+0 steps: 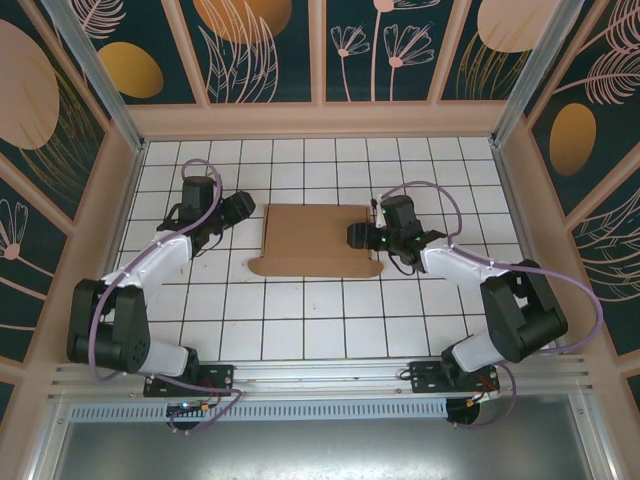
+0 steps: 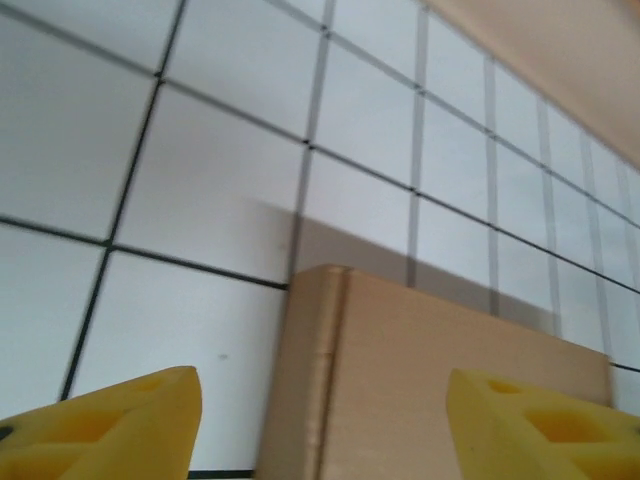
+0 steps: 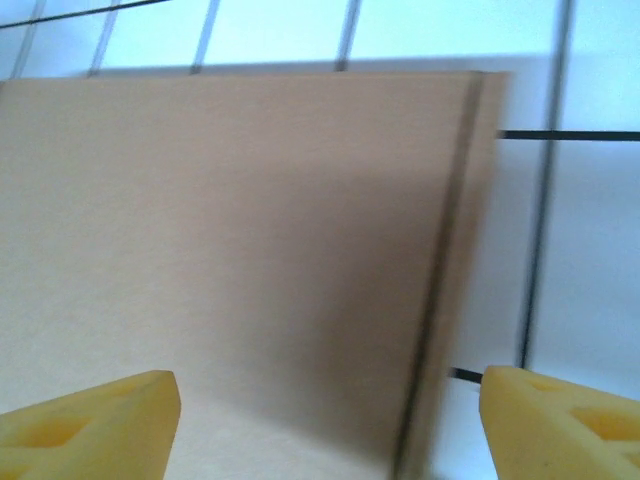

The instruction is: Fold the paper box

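The paper box (image 1: 318, 238) is plain brown cardboard lying low on the white tiled floor mid-table, with a wider flap along its near edge. My left gripper (image 1: 248, 208) hovers just off its left edge. In the left wrist view the yellow fingertips (image 2: 110, 425) stand wide apart and the box's creased corner (image 2: 440, 380) lies between and beyond them, untouched. My right gripper (image 1: 354, 237) is at the box's right edge. In the right wrist view its fingertips (image 3: 565, 420) are spread wide over the box top (image 3: 250, 220) and its right crease, gripping nothing.
White tiles with dark grout (image 1: 300, 320) cover the floor. A raised wooden rim (image 1: 320, 120) and patterned walls enclose it at the back and sides. Both arm bases are bolted to the metal rail (image 1: 320, 378) at the near edge.
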